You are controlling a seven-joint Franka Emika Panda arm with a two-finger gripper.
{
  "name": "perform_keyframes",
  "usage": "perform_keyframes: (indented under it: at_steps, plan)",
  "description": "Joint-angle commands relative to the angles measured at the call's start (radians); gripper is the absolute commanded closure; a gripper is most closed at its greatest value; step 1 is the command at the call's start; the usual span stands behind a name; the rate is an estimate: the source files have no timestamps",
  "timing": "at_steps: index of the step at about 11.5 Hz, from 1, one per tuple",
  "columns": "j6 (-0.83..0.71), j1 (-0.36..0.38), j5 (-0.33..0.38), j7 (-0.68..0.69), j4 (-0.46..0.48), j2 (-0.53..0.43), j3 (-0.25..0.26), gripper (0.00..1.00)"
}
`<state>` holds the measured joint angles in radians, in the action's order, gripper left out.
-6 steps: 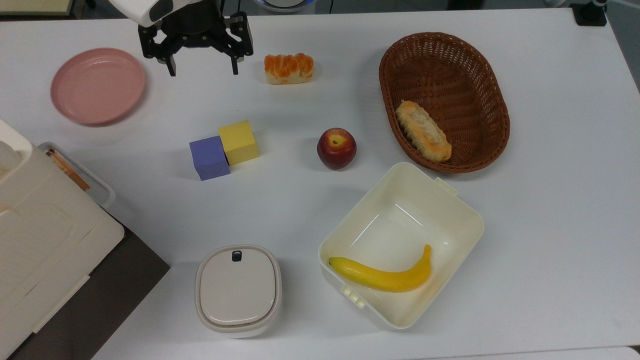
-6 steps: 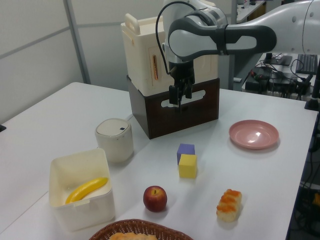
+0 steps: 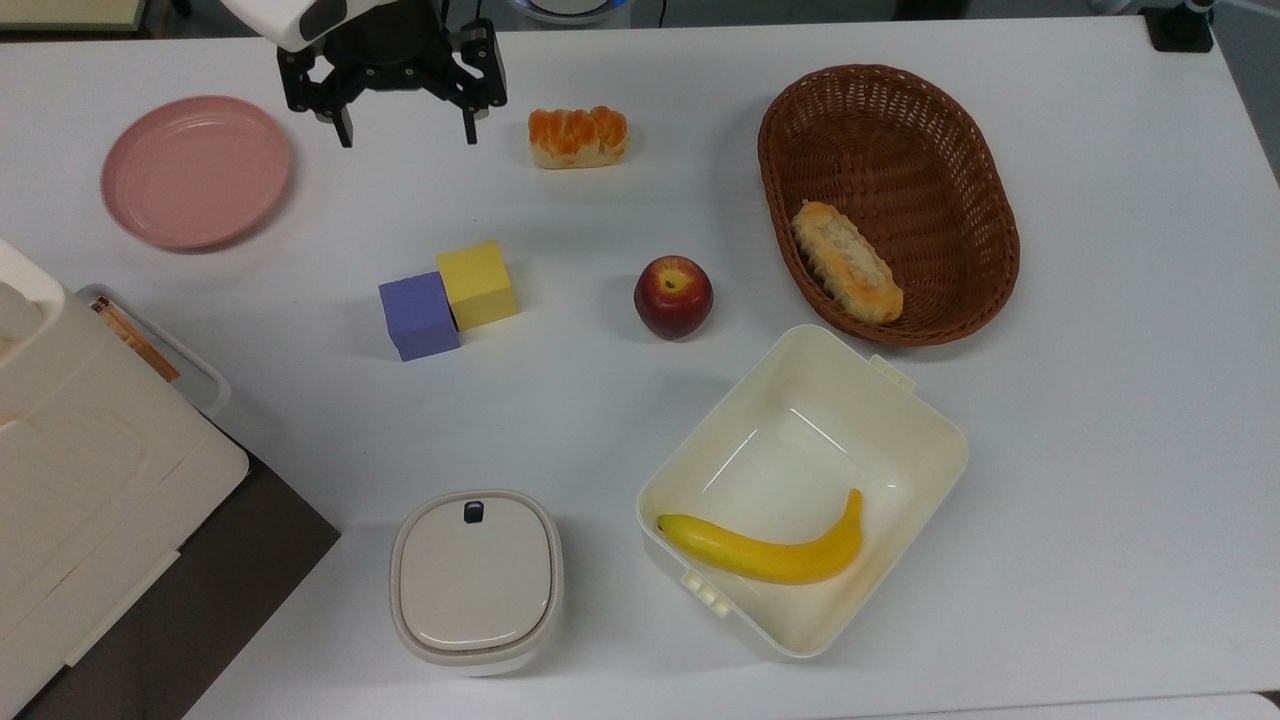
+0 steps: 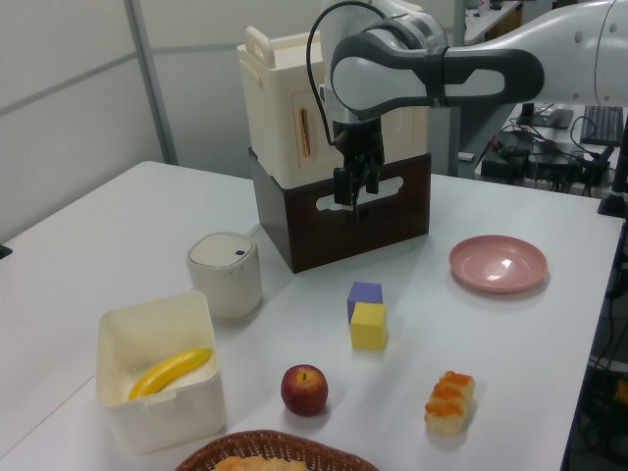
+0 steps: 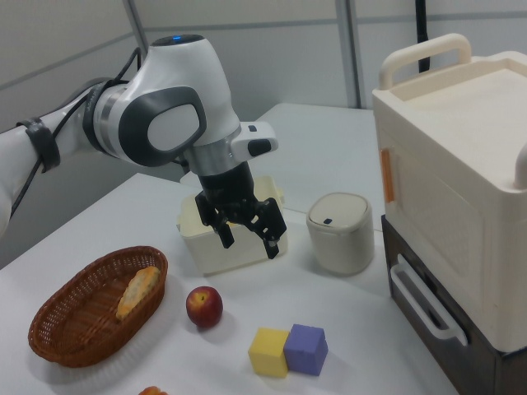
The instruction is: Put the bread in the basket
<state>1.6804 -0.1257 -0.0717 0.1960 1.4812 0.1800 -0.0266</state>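
- The black two-finger gripper [image 3: 404, 134] hangs above the white table [image 3: 1100, 450] with its fingers spread apart, grasping nothing.
- It sits between the round pink plate [image 3: 195, 171] and the short orange-glazed bread loaf [image 3: 578, 136] in the top view.
- The loaf lies on the table, well apart from the oval dark-brown wicker basket [image 3: 975, 170].
- A longer golden-edged bread [image 3: 846, 261] already lies inside the basket.
- A red apple [image 3: 673, 296] rests near a yellow cube [image 3: 477, 284] that touches a purple cube [image 3: 418, 315].

In the top view, the bread [image 3: 578, 136] lies on the table [image 3: 1100, 450], left of the basket [image 3: 960, 110].
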Motion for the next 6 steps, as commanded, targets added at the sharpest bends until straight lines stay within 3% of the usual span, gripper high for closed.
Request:
perform_keyframes:
  at_steps: [1,6]
  plan:
    - [-0.031,0.009,-0.002,0.010,0.007,-0.024,0.008,0.00]
    - [-0.033,0.009,0.001,0.016,0.005,-0.024,0.008,0.00]
